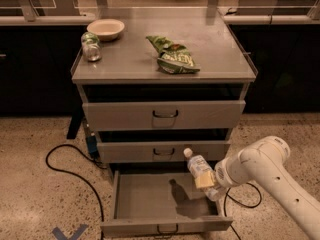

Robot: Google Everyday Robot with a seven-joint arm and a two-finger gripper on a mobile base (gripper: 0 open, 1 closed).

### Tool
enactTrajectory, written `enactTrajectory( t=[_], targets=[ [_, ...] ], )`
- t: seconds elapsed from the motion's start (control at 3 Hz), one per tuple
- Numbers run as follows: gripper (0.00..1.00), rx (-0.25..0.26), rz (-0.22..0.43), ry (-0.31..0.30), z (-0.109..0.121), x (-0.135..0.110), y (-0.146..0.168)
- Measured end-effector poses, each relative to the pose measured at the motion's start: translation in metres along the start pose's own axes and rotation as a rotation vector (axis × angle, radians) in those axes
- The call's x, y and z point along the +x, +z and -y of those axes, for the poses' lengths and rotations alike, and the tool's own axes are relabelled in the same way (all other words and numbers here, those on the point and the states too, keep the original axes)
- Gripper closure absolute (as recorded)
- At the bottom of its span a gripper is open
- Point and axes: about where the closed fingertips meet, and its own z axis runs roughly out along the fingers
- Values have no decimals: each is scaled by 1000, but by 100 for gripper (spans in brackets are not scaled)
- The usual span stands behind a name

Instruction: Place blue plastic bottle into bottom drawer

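The blue plastic bottle (198, 166) is translucent with a pale label and a white cap. It tilts, cap up-left, above the right part of the bottom drawer (150, 201), which is pulled open and holds nothing else. My gripper (209, 183) is shut on the bottle's lower end, its yellowish fingers around it. The white arm (265, 169) reaches in from the lower right. The bottle's shadow falls on the drawer floor.
The two upper drawers (165, 115) are closed. On the cabinet top sit a green chip bag (172, 56), a white bowl (105, 29) and a stubby green-topped can (91, 47). A black cable (65, 161) loops on the speckled floor at the left.
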Motion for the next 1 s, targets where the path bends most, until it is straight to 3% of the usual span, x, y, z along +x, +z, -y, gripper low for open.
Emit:
enactTrajectory(
  t=[0.33, 0.67, 1.0],
  targets=[
    [100, 0, -3, 0, 0, 1, 0],
    [100, 0, -45, -4, 10, 13, 33],
    [100, -14, -162, 31, 40, 50, 106]
  ],
)
